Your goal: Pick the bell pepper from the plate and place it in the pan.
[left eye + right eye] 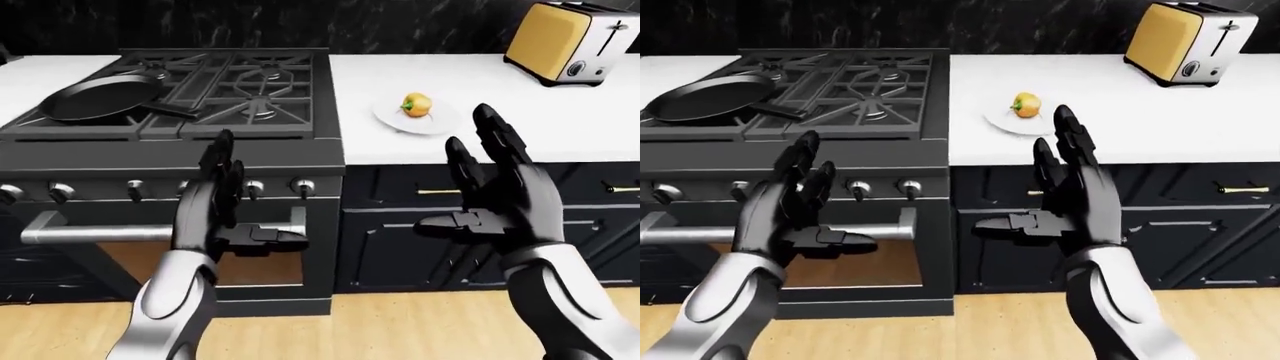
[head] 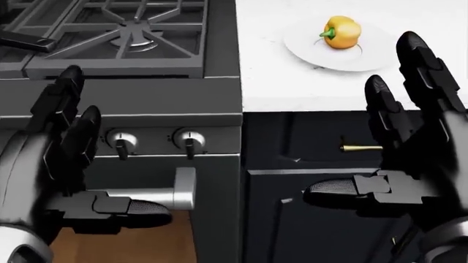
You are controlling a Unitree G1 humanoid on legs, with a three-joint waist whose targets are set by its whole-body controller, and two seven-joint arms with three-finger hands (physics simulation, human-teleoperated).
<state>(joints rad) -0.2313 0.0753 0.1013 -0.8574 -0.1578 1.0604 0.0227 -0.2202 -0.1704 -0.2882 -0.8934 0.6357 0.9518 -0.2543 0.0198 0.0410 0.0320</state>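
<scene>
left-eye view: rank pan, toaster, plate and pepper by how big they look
1. pan, widest with its handle
2. toaster, about as big; partly cut off by the right edge, so its rank against the pan is unsure
3. plate
4. pepper, clearly smallest

Both arms reach up from the bottom of the eye views, forearms silver, hands black. The left hand (image 1: 225, 214) and right hand (image 1: 495, 199) are held upright and well apart, fingers spread, thumbs pointing inward, grasping nothing.
</scene>
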